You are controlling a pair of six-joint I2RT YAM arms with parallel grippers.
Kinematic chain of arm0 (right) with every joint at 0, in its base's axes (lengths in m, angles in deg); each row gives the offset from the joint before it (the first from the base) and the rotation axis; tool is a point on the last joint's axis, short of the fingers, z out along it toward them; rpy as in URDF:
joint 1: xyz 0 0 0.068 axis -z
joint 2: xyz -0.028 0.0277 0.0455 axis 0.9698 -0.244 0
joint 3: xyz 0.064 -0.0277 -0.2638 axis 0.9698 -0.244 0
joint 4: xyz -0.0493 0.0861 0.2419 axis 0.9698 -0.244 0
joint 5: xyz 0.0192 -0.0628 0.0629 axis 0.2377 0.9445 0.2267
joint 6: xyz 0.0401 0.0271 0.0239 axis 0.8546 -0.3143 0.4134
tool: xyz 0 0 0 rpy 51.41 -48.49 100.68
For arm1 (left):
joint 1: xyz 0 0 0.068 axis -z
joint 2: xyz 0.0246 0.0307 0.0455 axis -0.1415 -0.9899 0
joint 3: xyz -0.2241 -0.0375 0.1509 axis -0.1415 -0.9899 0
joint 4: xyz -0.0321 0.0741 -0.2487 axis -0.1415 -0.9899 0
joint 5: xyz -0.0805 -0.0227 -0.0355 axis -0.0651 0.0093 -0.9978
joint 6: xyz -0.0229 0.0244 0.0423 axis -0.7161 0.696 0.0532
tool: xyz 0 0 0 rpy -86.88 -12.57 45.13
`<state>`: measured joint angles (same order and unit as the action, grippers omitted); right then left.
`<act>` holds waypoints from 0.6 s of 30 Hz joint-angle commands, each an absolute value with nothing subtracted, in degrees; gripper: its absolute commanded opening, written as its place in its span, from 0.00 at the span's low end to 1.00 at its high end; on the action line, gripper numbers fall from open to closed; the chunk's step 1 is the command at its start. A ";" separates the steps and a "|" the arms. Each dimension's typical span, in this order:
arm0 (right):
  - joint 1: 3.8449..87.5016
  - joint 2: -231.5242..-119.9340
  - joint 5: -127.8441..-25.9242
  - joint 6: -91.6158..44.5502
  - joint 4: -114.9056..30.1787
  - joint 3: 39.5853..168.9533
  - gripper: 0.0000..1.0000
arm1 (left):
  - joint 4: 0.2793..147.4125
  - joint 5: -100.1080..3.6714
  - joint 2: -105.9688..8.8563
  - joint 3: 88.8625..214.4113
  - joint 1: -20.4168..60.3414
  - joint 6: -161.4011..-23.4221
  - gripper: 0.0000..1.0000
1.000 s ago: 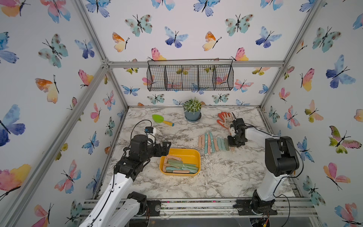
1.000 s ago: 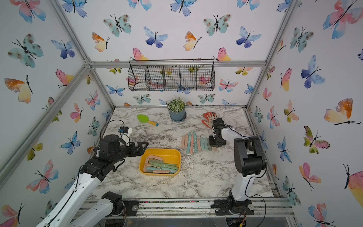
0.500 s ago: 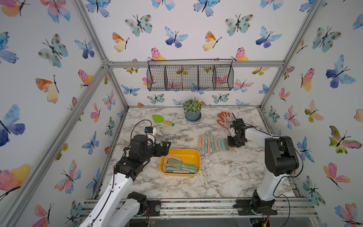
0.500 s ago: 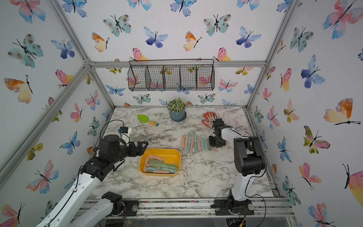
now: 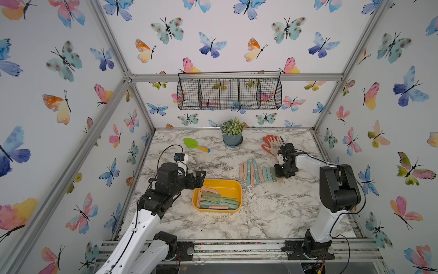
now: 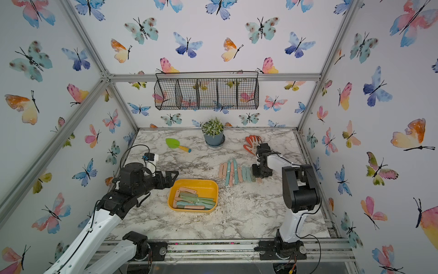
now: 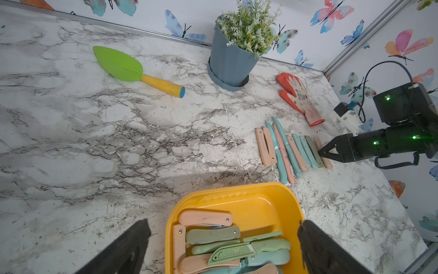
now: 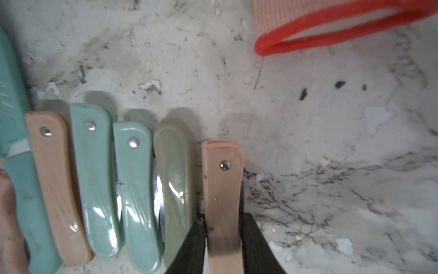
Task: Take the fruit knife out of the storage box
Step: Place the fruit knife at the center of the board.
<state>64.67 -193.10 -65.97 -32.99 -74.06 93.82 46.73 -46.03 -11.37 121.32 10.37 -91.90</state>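
The yellow-orange storage box [image 5: 227,187] [image 6: 201,186] [image 7: 248,204] sits on the marble table and holds several folded and sheathed fruit knives [image 5: 218,201] [image 7: 232,251] in pink, green and teal. My left gripper [image 5: 200,176] [image 7: 222,246] hovers at the box's left end, open wide with nothing between its fingers. Behind the box lies a row of knives [image 5: 257,173] [image 7: 291,149] [image 8: 94,178]. My right gripper [image 5: 279,173] [image 8: 223,218] is low at the row's right end. Its fingers hug both sides of a pink folded fruit knife [image 8: 224,185] lying on the table.
A potted plant [image 5: 232,135], a green trowel [image 5: 195,144] and an orange glove [image 5: 271,143] [image 8: 331,35] lie along the back of the table. A black wire basket [image 5: 228,93] hangs on the rear wall. Walls close in on three sides.
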 commanded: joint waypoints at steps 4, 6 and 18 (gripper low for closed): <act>64.97 -193.22 -66.20 -32.74 -73.90 93.04 0.30 | 46.33 -44.78 -10.48 121.77 10.41 -91.34 0.98; 64.98 -193.15 -66.20 -32.65 -73.90 92.99 0.31 | 46.37 -44.78 -10.43 121.84 10.39 -91.36 0.98; 64.98 -187.96 -66.40 -31.90 -74.08 93.65 0.32 | 46.28 -44.60 -10.47 121.86 10.41 -91.36 0.98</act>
<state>64.67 -191.46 -65.97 -32.80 -74.12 93.82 46.66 -45.22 -11.15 121.32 10.37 -91.90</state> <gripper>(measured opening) 0.314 0.985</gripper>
